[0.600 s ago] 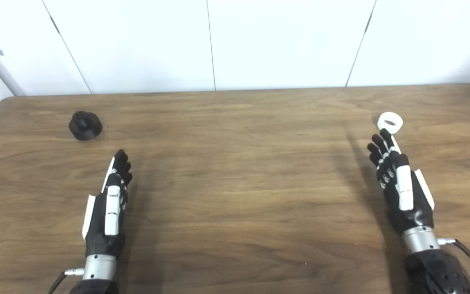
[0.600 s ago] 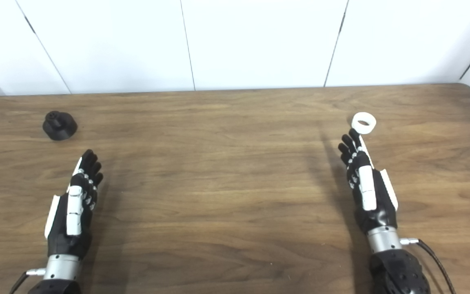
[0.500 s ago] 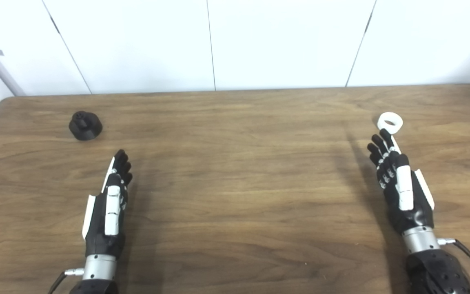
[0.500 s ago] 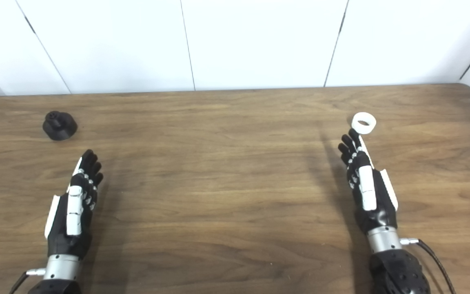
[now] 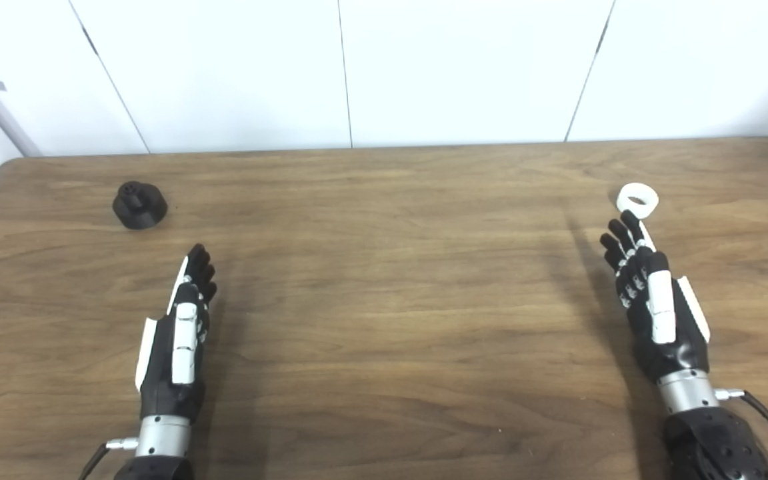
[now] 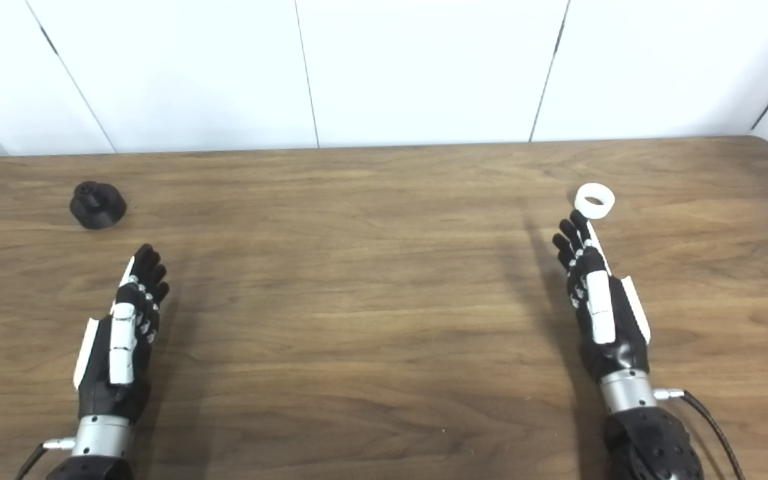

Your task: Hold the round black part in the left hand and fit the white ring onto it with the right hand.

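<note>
So, far left first: your round black part (image 5: 139, 205) sits on the wooden table (image 5: 384, 300) near the back left corner, upright on its wide base with a narrower stub on top, axis vertical, stub pointing up. It looks like rigid plastic or rubber, probably light and not fragile; I'd take it around the wide lower body and leave the stub clear for the ring. Your left hand (image 5: 177, 333) is well short of it, nearer you and a bit right, fingers straight and pressed together, thumb along the side, holding nothing. Middle of the table is bare wood. Over on the right, your right hand (image 5: 651, 293) is also flat-fingered, fingers slightly fanned, empty, fingertips just short of the white ring (image 5: 637, 199), maybe touching, can't tell. The ring lies flat, hole facing up, axis vertical, near the right edge. It looks stiff, smooth, very light, so likely to skate on the wood if nudged; pinch it across the outer rim from above. Neither pickup is done yet.
</note>
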Controlling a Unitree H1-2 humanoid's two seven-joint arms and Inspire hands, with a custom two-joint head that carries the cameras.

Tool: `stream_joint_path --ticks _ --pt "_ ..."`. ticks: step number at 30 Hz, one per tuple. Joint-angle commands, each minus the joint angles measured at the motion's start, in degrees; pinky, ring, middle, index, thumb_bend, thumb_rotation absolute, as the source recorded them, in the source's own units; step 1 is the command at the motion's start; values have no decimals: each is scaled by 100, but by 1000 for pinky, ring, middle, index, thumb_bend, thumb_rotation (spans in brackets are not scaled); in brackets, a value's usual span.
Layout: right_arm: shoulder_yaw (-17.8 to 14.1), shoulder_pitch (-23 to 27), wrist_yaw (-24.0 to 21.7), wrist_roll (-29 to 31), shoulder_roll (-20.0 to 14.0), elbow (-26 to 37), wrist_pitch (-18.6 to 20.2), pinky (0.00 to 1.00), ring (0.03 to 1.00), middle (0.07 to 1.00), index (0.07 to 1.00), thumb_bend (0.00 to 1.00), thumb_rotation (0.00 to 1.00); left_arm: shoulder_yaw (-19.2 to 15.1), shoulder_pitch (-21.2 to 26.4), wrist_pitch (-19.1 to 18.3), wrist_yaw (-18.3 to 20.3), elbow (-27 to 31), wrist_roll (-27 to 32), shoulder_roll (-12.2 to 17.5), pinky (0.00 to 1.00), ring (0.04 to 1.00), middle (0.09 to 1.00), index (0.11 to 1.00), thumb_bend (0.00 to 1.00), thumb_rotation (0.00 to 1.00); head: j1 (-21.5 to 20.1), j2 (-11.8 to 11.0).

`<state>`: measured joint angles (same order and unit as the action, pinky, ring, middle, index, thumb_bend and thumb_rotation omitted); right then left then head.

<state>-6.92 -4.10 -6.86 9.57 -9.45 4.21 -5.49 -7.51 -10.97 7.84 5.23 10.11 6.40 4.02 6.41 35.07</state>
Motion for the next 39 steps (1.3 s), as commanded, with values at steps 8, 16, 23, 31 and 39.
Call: stream_joint_path --ticks 8,16,23,31,39 --pt "-31 -193 -189 147 -125 -695 -467 1000 952 972 982 560 1000 144 -62 430 -79 -393 -159 -145 1000 1000 1000 995 381 1000 671 -305" --pt "-78 -78 -368 320 -208 -1199 -778 1000 970 980 989 555 1000 255 -42 570 -142 -606 -286 -234 1000 1000 1000 996 384 999 1094 -655" --pt "-129 3 -481 454 -221 -1394 -780 1000 989 991 1000 491 1000 310 40 839 -180 -951 -426 -251 1000 1000 1000 995 420 973 1347 -878" --pt "-143 39 -531 409 -218 -1457 -848 1000 1000 1000 1000 480 1000 325 55 806 -244 -1011 -519 -286 1000 1000 1000 995 453 935 1369 -895" --pt "-174 30 -498 405 -218 -1464 -821 1000 987 993 1000 465 1000 269 13 320 -534 -581 -853 -347 1000 1000 1000 984 556 615 1189 -827"
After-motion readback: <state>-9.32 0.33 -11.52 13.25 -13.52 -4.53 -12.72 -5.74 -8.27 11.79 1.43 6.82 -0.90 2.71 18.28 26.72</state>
